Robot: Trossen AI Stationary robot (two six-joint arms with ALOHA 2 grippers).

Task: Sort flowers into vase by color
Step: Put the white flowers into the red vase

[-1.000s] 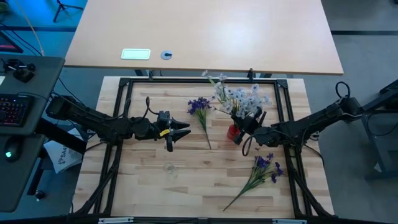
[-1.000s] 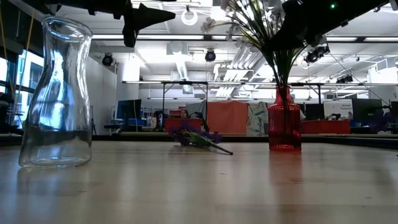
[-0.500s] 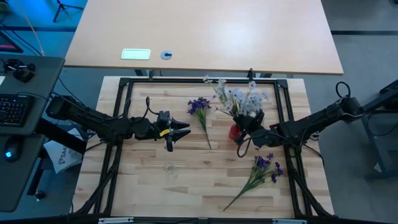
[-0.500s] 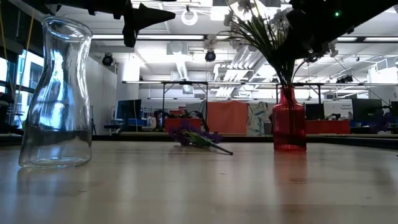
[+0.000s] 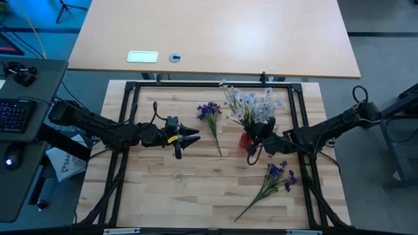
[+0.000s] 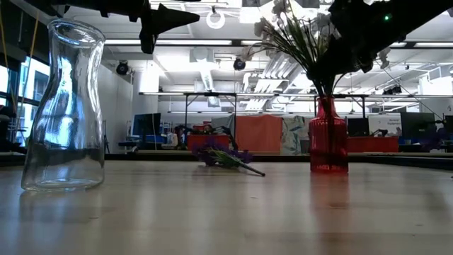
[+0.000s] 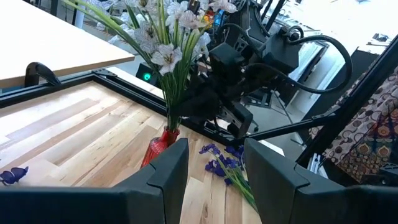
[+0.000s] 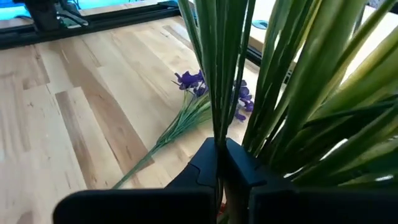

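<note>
Pinching thin green stems of the white flowers (image 5: pixel 251 103) just above the red vase (image 5: pixel 245 138), right of centre: right gripper (image 5: pixel 261 132), fingers closed. Hovering left of centre, parted and empty: left gripper (image 5: pixel 193 135). Lying flat: purple sprig (image 5: pixel 210 112) mid-frame, purple sprig (image 5: pixel 279 173) lower right. Standing lower centre: clear carafe (image 5: pixel 177 175).

A white card (image 5: pixel 142 57) and a small round disc (image 5: pixel 175 57) lie on the tan desk (image 5: pixel 261 39); a keyboard (image 5: pixel 14 114) sits far left.
</note>
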